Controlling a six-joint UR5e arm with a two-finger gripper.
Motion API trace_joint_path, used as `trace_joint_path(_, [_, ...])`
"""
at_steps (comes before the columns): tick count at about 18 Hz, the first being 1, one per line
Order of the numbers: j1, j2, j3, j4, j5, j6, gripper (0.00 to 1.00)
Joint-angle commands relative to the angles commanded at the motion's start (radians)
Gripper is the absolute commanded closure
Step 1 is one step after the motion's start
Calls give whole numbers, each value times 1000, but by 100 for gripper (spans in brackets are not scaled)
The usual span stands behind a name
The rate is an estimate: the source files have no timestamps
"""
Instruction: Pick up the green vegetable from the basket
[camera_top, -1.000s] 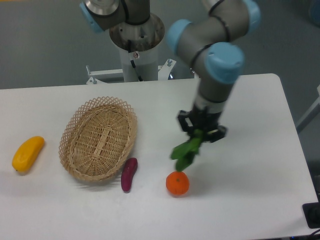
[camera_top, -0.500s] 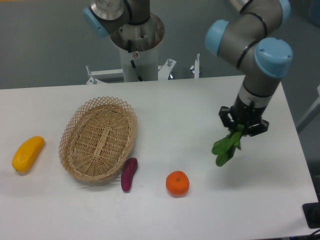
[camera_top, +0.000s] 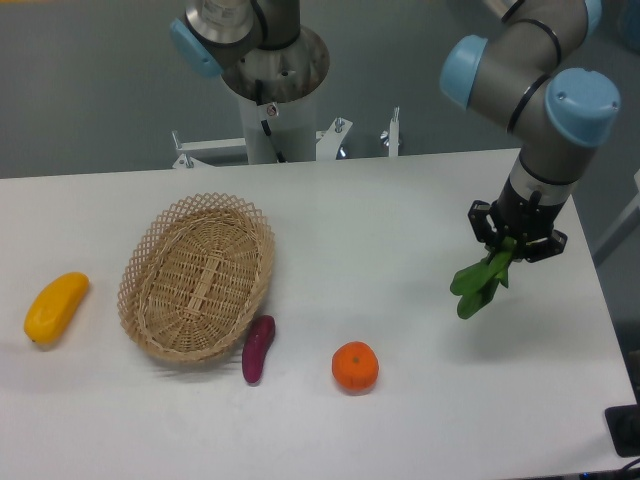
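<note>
My gripper (camera_top: 514, 243) is shut on the green vegetable (camera_top: 478, 283), a small bok choy. It hangs leaves-down from the jaws, above the right part of the white table. The oval woven wicker basket (camera_top: 197, 276) stands on the left half of the table, far from the gripper, and nothing lies in it.
A yellow oblong fruit (camera_top: 55, 307) lies at the far left. A small purple vegetable (camera_top: 257, 348) lies by the basket's front right rim. An orange (camera_top: 355, 366) sits at the front middle. The arm's base column (camera_top: 272, 90) rises behind the table.
The gripper has carried the bok choy to the right, from just above the orange to over the right side of the table. The other items have not moved.
</note>
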Motion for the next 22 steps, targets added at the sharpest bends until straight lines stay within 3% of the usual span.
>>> trace_joint_path(22, [-5, -18, 18, 14, 20, 35, 81])
